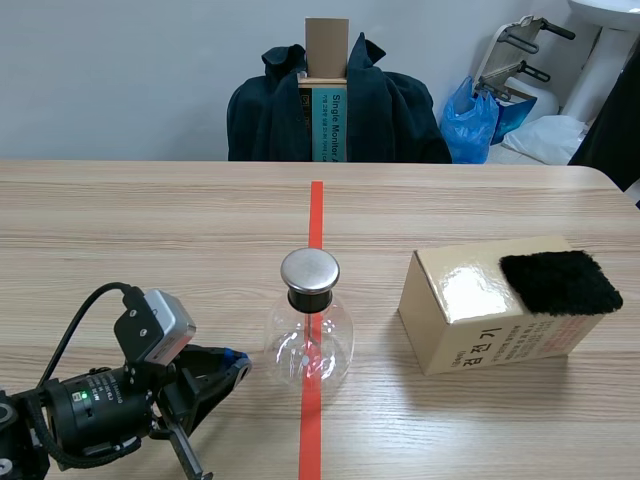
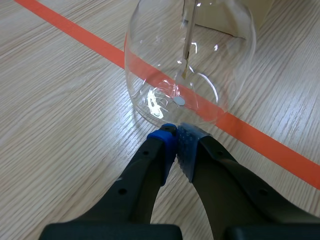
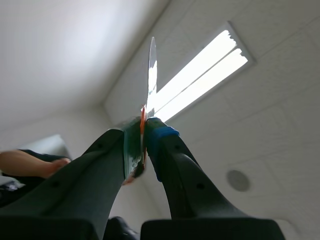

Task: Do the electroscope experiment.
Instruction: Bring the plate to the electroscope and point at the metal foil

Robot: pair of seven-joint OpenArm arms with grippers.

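Black left gripper (image 1: pixel 235 362) lay low at the near left of the table (image 1: pixel 150 230), fingers closed together on nothing, tips at the flask's base; glass electroscope flask (image 1: pixel 310 345) with metal disc cap (image 1: pixel 309 270) stood upright on the orange tape line (image 1: pixel 316 210); cardboard box (image 1: pixel 480 320) sat to its right, black fuzzy pad (image 1: pixel 560 281) on top; right gripper (image 3: pixel 144 131) pointed at the ceiling (image 3: pixel 280 130), clamped on a thin flat strip (image 3: pixel 152 70).

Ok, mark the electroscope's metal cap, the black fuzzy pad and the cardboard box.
metal cap (image 1: pixel 309 270), scene view, centre of its top.
black fuzzy pad (image 1: pixel 560 281), scene view, its middle.
cardboard box (image 1: pixel 458 296), scene view, bare top face.
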